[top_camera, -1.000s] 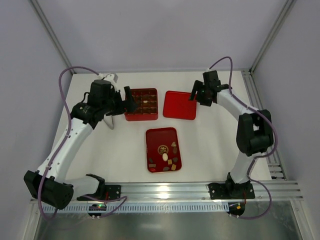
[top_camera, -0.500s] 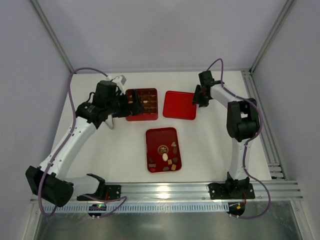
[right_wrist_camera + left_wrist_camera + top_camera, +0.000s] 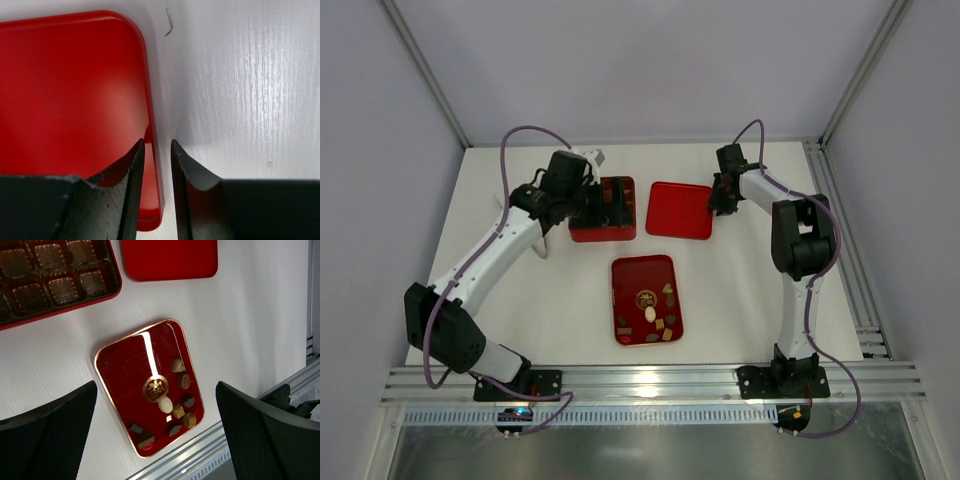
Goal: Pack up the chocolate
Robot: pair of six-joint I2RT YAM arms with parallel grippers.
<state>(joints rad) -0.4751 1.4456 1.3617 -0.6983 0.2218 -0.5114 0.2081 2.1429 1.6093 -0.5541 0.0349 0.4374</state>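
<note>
The chocolate (image 3: 655,312) lies as several small brown, tan and cream pieces on a dark red gold-rimmed tray (image 3: 630,275), mostly toward its near end. In the left wrist view the chocolate (image 3: 176,402) and the tray (image 3: 125,365) show far below, between the jaws. My left gripper (image 3: 610,200) (image 3: 156,390) hangs open over the red compartment box (image 3: 590,232) (image 3: 50,285), holding nothing. My right gripper (image 3: 720,200) (image 3: 157,145) is down at the right edge of the flat red lid (image 3: 675,210) (image 3: 75,90), its jaws drawn narrow around that rim.
The box's compartments seen in the left wrist view are empty, moulded in brown plastic. The lid (image 3: 170,257) lies right of the box, the tray nearer the arm bases. An aluminium rail (image 3: 650,378) runs along the near table edge, and frame posts stand at the far corners.
My left arm swung right, bringing its open gripper over the box. My right gripper came down onto the lid's right edge and its jaws closed in around the rim.
</note>
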